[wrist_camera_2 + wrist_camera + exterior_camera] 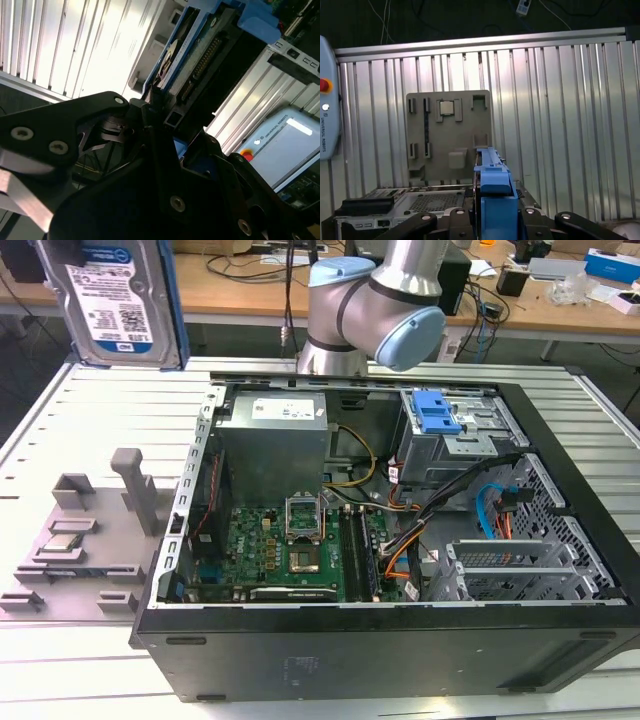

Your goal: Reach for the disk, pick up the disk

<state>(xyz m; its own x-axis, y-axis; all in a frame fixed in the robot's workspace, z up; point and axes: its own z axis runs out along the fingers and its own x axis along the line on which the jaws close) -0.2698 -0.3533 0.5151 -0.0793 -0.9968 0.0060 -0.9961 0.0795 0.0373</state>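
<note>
The disk (115,300), a silver hard drive with a blue-and-white label in a blue bracket, hangs upright in the air at the exterior view's upper left, above the slatted table. In both wrist views it stands edge-on between my black fingers: its blue bracket edge (492,182) rises from the gripper (492,220), and its connector side (200,55) runs away from the gripper (165,125). The gripper is shut on the disk.
An open black computer case (380,660) takes up the middle of the table, with a blue latch (437,415) on its drive cage. A grey fixture plate (80,540) carrying a small silver chip (65,543) lies at the exterior view's left. The arm's base (370,300) stands behind the case.
</note>
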